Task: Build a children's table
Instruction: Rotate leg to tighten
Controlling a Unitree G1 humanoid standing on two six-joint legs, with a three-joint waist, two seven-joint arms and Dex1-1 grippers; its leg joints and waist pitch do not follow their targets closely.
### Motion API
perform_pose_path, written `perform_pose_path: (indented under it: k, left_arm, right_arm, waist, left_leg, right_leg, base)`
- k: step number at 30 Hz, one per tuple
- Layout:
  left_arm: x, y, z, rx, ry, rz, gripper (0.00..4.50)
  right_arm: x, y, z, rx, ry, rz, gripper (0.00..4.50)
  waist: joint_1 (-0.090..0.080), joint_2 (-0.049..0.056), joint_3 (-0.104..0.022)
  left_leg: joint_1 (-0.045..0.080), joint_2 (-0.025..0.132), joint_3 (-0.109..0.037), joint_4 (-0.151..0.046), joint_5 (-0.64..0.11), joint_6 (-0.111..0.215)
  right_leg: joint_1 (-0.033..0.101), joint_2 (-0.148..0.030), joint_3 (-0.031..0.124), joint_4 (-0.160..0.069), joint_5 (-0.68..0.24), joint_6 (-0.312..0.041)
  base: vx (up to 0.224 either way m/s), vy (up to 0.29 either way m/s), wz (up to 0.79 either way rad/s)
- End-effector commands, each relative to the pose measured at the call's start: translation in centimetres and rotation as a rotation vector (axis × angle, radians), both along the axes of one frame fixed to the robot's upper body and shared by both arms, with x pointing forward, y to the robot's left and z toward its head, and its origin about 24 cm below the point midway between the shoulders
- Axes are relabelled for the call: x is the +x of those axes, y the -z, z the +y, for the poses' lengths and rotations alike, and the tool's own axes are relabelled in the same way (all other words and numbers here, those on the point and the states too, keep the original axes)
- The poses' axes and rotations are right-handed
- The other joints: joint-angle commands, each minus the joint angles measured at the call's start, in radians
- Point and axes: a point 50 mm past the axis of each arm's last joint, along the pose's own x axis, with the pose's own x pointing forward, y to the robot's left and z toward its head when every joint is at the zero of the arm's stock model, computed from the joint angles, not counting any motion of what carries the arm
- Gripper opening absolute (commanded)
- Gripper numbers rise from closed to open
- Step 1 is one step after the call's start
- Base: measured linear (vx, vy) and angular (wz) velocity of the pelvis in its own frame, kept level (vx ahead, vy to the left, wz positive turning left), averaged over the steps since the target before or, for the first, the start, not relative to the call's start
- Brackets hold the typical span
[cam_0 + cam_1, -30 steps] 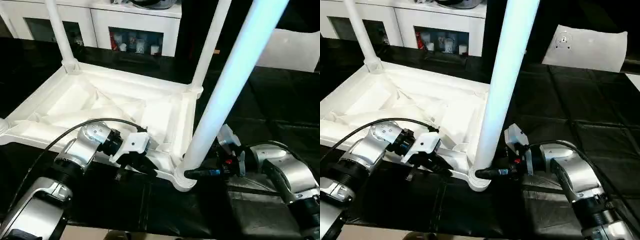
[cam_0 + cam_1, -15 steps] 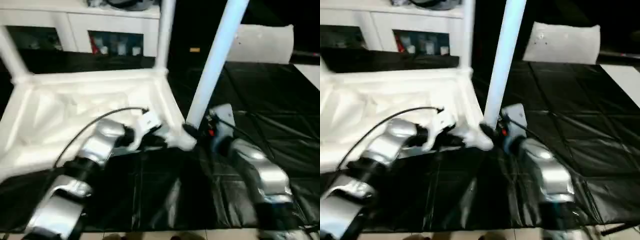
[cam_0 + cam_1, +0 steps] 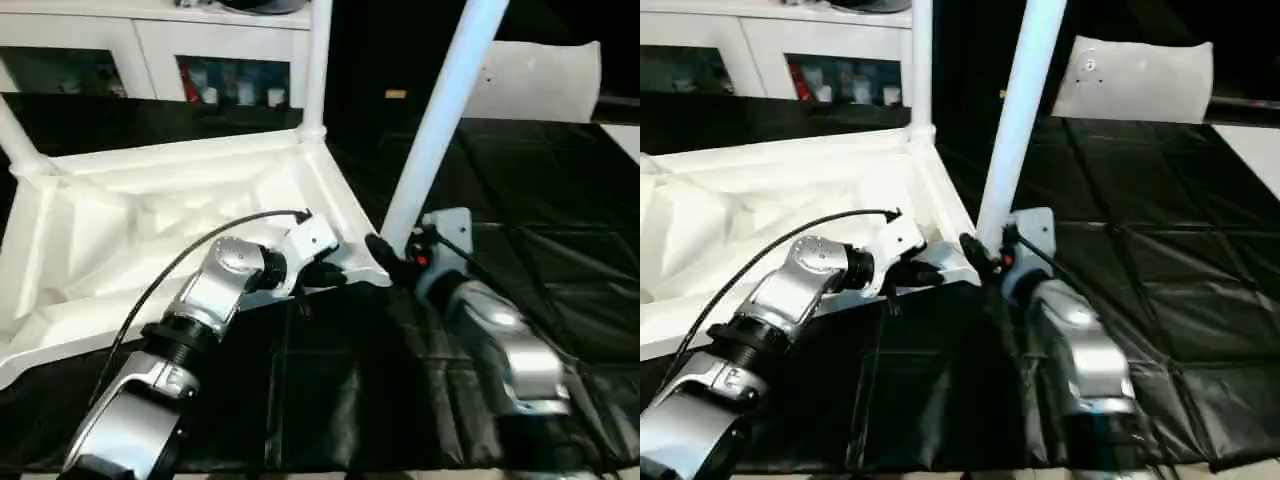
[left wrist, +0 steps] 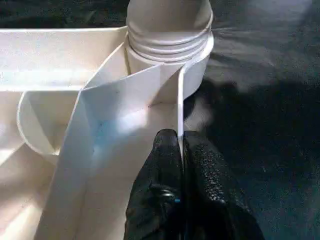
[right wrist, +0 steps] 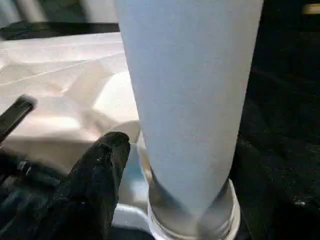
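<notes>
At near corner of upturned tabletop (image 3: 150, 220), left gripper (image 4: 181, 150) pinches rim wall; wrist view shows threaded leg (image 3: 440, 110) base seated in socket. Right gripper (image 3: 385, 252) at leg base, grip state unclear. Another leg (image 3: 318, 60) at far corner. Beyond: cabinet (image 3: 200, 50), white bag (image 3: 1135, 80). Black mat (image 3: 560, 200) open rightward.

Black sheeted surface (image 3: 560, 240), creased in grid of folds, spans whole lower and right of head views. White tabletop (image 3: 150, 215) lies on it upside down, ribbed underside up, filling left half of frame. White flat bag (image 3: 1135, 80) lies on it at upper right, well apart from tabletop. Pale floor strip (image 3: 300, 474) shows along bottom edge.
</notes>
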Motion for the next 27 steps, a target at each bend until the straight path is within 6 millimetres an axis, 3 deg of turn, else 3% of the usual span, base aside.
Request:
perform_pose_path:
  k: [1,6,10,14,16,19,21,23,26,27]
  left_arm:
    - [0.1,-1.5,-0.5,-0.095,0.075,-0.075,0.00]
    - [-0.4,-1.3,0.4,-0.110,0.182,-0.054,0.00]
    - [-1.1,-1.1,1.8,-0.071,0.345,0.001,0.00]
    - [-1.2,-1.0,2.1,-0.048,0.391,0.016,0.00]
    - [-1.4,-1.0,2.3,-0.036,0.426,0.031,0.00]
    - [-1.8,-0.9,2.7,-0.006,0.498,0.049,0.00]
    - [-2.1,-0.8,2.9,0.012,0.551,0.065,0.00]
    - [-2.2,-0.8,2.9,0.016,0.575,0.073,0.00]
    - [-2.4,-0.8,3.0,0.027,0.605,0.080,0.00]
    - [-2.5,-0.8,3.0,0.032,0.625,0.079,0.00]
  right_arm:
    - [-1.1,-0.2,1.8,0.032,-0.197,-0.019,3.60]
    - [-1.5,-0.3,-0.4,0.001,-0.290,-0.047,4.05]
    - [-2.4,-0.4,-2.5,-0.083,-0.542,-0.045,4.15]
    - [-2.6,-0.6,-2.9,-0.086,-0.608,-0.040,4.15]
    - [-2.7,-0.7,-3.1,-0.093,-0.660,-0.031,4.15]
    - [-2.7,-0.7,-3.5,-0.111,-0.740,-0.015,4.15]
    - [-2.6,-0.8,-3.6,-0.115,-0.783,0.003,4.15]
    - [-2.5,-0.8,-3.6,-0.113,-0.806,0.010,4.15]
    - [-2.4,-0.8,-3.6,-0.105,-0.837,0.022,3.87]
    - [-2.3,-0.8,-3.5,-0.100,-0.860,0.030,3.75]
  waist:
    - [0.005,-0.001,-0.073]
    - [0.008,0.000,-0.073]
    - [0.012,-0.001,-0.074]
    - [0.024,0.006,-0.074]
    - [0.029,-0.002,-0.074]
    - [0.039,-0.001,-0.072]
    - [0.041,-0.008,-0.070]
    - [0.051,-0.007,-0.071]
    - [0.060,-0.006,-0.070]
    - [0.061,-0.010,-0.070]
  left_leg:
    - [0.005,0.065,-0.030,-0.057,-0.027,0.094]
    - [0.006,0.068,-0.031,-0.058,-0.048,0.085]
    - [0.004,0.066,-0.030,-0.053,-0.052,0.105]
    - [0.009,0.070,-0.030,-0.053,-0.054,0.105]
    - [0.011,0.073,-0.029,-0.054,-0.061,0.097]
    - [0.010,0.074,-0.027,-0.053,-0.078,0.092]
    - [0.008,0.074,-0.026,-0.054,-0.077,0.090]
    - [0.011,0.075,-0.026,-0.052,-0.067,0.087]
    - [0.011,0.075,-0.025,-0.052,-0.051,0.093]
    - [0.010,0.074,-0.025,-0.051,-0.052,0.094]
  right_leg:
    - [0.057,-0.098,0.060,-0.057,0.098,-0.275]
    - [0.056,-0.097,0.058,-0.060,0.031,-0.264]
    - [0.058,-0.097,0.057,-0.058,0.052,-0.275]
    - [0.050,-0.097,0.055,-0.057,0.026,-0.285]
    - [0.050,-0.096,0.054,-0.057,0.016,-0.285]
    - [0.049,-0.097,0.053,-0.057,-0.020,-0.281]
    - [0.048,-0.097,0.052,-0.057,-0.032,-0.277]
    - [0.045,-0.098,0.053,-0.055,-0.043,-0.272]
    - [0.042,-0.097,0.052,-0.052,-0.017,-0.273]
    - [0.043,-0.097,0.052,-0.049,-0.016,-0.272]
  base:
    - [0.000,0.000,0.00]
    - [0.000,0.000,0.00]
    - [0.000,0.000,0.00]
    - [0.000,0.000,0.00]
    - [0.000,0.000,0.00]
    - [0.000,0.000,0.00]
    - [0.000,0.000,0.00]
    - [0.000,0.000,0.00]
    - [0.000,0.000,0.00]
    - [0.000,0.000,0.00]
